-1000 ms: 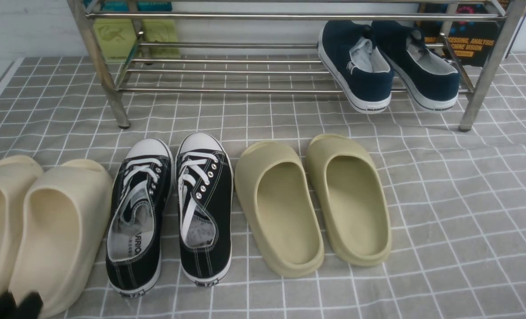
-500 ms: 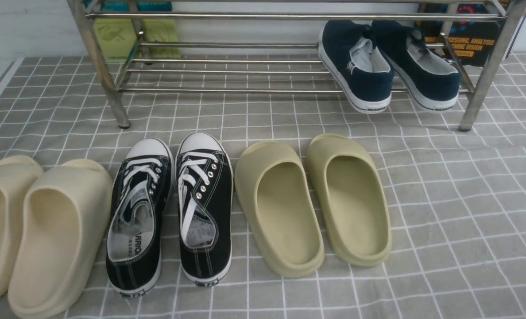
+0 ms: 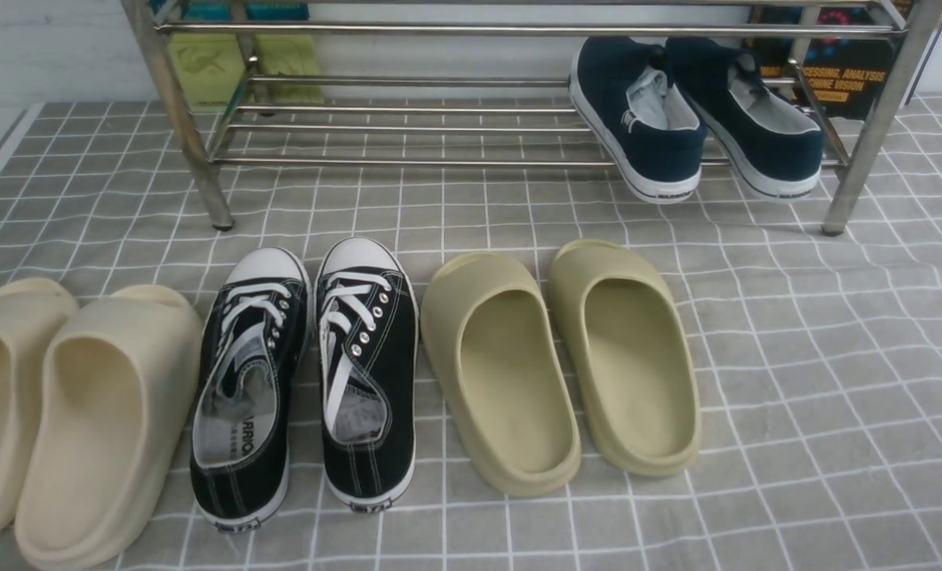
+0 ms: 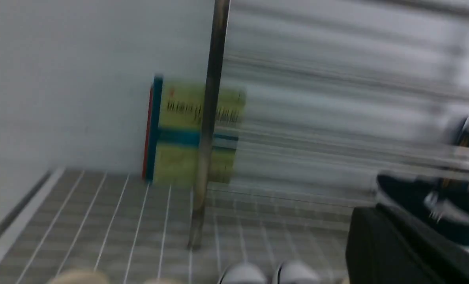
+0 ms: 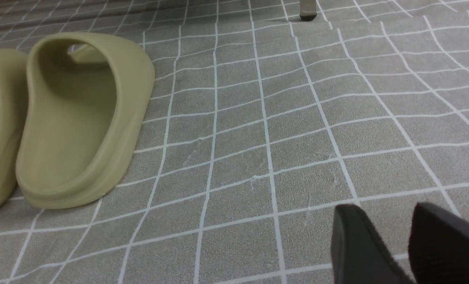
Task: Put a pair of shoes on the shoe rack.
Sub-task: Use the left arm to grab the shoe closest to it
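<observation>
Right gripper (image 5: 394,215) is low over the grey checked tabletop (image 3: 836,357), fingers a narrow gap apart, holding nothing. Left gripper (image 4: 396,248) is blurred with only one dark finger showing, but it is shut. Pair of black canvas sneakers (image 3: 372,444) sits on the tabletop, toes toward the rack, between beige slides (image 3: 82,420) and olive slides (image 3: 511,373). Beyond is the silver shoe rack (image 3: 407,161), with navy slip-on sneakers (image 3: 645,119) on its right end.
</observation>
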Controlling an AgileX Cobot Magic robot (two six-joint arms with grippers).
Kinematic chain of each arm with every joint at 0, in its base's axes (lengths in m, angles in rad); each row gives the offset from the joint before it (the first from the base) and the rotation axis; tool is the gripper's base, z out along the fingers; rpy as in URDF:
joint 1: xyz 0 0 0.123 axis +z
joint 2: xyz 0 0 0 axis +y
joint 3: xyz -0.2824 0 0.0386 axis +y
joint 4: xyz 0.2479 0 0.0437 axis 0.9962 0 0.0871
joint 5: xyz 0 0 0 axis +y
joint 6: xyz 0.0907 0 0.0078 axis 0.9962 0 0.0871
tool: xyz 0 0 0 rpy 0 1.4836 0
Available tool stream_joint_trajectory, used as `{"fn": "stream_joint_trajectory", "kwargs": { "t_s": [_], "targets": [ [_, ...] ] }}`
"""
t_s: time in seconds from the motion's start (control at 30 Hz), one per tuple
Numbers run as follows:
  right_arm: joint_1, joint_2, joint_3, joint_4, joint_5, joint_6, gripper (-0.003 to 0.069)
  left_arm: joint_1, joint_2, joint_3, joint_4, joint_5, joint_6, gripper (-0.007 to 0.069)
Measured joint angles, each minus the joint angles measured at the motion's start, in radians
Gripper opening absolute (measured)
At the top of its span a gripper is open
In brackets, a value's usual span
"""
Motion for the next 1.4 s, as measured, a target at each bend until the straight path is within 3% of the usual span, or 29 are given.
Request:
{"fn": "stream_joint_trajectory", "kwargs": {
  "t_s": [0.07, 0.17, 0.33, 0.5, 0.63, 0.8, 0.87, 0.97, 1.1, 1.13, 1.4],
  "targets": [
    [0.0, 0.0, 0.0, 0.0, 0.0, 0.0, 0.0239, 0.0, 0.147, -0.034, 0.007, 0.098, 0.0, -0.0013],
    [0.0, 0.0, 0.0, 0.0, 0.0, 0.0, 0.0239, 0.0, 0.274, -0.041, -0.009, 0.139, 0.0, -0.0013],
    [0.0, 0.0, 0.0, 0.0, 0.0, 0.0, 0.0239, 0.0, 0.569, -0.114, -0.144, 0.232, 0.007, -0.0013],
    [0.0, 0.0, 0.0, 0.0, 0.0, 0.0, 0.0239, 0.0, 0.782, -0.172, -0.15, 0.288, 0.008, -0.0004],
    [0.0, 0.0, 0.0, 0.0, 0.0, 0.0, 0.0239, 0.0, 0.906, -0.178, -0.144, 0.288, 0.007, 0.0104],
    [0.0, 0.0, 0.0, 0.0, 0.0, 0.0, 0.0239, -0.023, 1.055, -0.179, -0.133, 0.221, 0.007, 0.0366],
    [0.0, 0.0, 0.0, 0.0, 0.0, 0.0, 0.0239, -0.028, 1.098, -0.181, -0.129, 0.196, 0.006, 0.0391],
    [0.0, 0.0, 0.0, 0.0, 0.0, 0.0, 0.0239, -0.029, 1.164, -0.183, -0.127, 0.162, 0.002, 0.0344],
    [0.0, 0.0, 0.0, 0.0, 0.0, 0.0, 0.0239, -0.029, 1.235, -0.184, -0.108, 0.137, -0.033, 0.0029],
    [0.0, 0.0, 0.0, 0.0, 0.0, 0.0, 0.0239, -0.029, 1.235, -0.184, -0.105, 0.137, -0.036, -0.0001],
    [0.0, 0.0, 0.0, 0.0, 0.0, 0.0, 0.0239, -0.029, 1.103, -0.203, -0.097, 0.213, -0.049, -0.0013]
  ]
}}
